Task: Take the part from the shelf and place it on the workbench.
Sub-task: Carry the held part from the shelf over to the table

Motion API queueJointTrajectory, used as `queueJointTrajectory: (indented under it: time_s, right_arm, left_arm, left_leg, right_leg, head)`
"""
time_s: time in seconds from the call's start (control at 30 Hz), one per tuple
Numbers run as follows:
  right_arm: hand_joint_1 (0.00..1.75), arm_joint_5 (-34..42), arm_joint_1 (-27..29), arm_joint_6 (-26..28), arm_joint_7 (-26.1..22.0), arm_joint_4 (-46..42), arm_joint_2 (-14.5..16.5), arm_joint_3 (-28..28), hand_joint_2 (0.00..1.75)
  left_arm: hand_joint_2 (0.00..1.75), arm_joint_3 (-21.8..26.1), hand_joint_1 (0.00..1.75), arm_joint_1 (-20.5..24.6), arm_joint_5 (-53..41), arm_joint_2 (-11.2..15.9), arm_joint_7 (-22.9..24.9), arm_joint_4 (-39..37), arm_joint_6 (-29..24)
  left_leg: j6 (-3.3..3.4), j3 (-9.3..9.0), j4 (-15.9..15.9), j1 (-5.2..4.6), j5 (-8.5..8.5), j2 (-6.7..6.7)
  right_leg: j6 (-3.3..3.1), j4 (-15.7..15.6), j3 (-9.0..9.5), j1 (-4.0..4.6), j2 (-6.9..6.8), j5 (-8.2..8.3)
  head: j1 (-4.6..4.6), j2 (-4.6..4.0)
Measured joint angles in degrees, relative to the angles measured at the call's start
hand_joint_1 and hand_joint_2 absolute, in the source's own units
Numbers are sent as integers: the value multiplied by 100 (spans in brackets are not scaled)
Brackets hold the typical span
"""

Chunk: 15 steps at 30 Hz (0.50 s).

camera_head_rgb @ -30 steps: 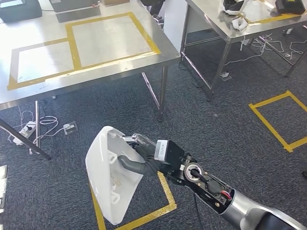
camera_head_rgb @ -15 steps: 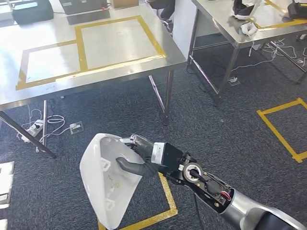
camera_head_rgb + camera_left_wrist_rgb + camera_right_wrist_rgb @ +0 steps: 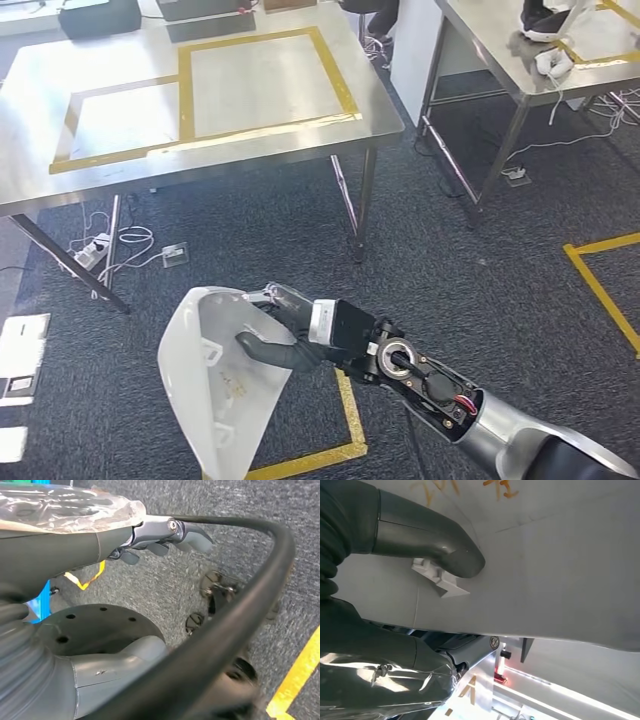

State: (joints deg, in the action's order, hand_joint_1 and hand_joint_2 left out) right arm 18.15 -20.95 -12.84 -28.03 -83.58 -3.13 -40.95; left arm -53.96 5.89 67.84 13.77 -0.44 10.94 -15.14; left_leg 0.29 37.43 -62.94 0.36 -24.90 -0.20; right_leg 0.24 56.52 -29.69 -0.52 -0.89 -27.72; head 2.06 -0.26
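Note:
The part is a large white moulded shell with small clips on its inner face, carried low over the carpet in the head view. My right hand grips its upper edge, thumb on the inside. The right wrist view shows that thumb pressed on the white inner face of the part beside a clip. Ahead and above stands the steel workbench, marked with yellow tape rectangles. My left hand hangs over the carpet, fingers stretched out and holding nothing.
A second steel table with cables and white items stands at the upper right. Power strips and cables lie under the workbench. Yellow tape squares mark the dark carpet. The workbench leg stands ahead of the part.
The whole picture has shifted right, so the camera has turned left. The workbench now sits more centred. My right hand still holds the part, now a little lower in the picture.

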Motion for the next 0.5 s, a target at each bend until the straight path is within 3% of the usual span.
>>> queueJointTrajectory:
  time_s: [0.07, 0.2, 0.27, 0.5]
  right_arm:
    - [175, 52, -7, -34, -19, 1, 2, -1, 175]
    - [175, 99, 6, -69, -33, 7, 3, -4, 175]
    - [175, 102, 3, -72, -34, 7, 3, -4, 175]
    - [175, 103, 2, -73, -34, 7, 3, -5, 175]
  left_arm:
    - [175, 0, 0, 5, 23, 29, 3, -1, -4]
    - [175, 0, 0, 1, 49, 38, 9, -3, -4]
    - [175, 0, 0, -8, 53, 44, 11, -3, -4]
    - [175, 0, 0, -6, 52, 24, 11, -3, -3]
  left_leg:
    - [125, -282, 612, -93, 187, 50]
    - [-158, -365, 802, -112, 176, 63]
    - [-110, -369, 797, -117, 171, 59]
    - [-85, -371, 795, -117, 156, 60]
  right_leg:
    - [-5, 4, -4, 20, -17, -23]
    - [-41, 17, -14, 11, -35, -61]
    - [-28, -7, 6, 8, -38, -57]
    - [-2, -58, 32, 7, -37, -43]
  head:
    - [11, 0]
    - [28, 0]
    - [37, 0]
    - [40, 0]
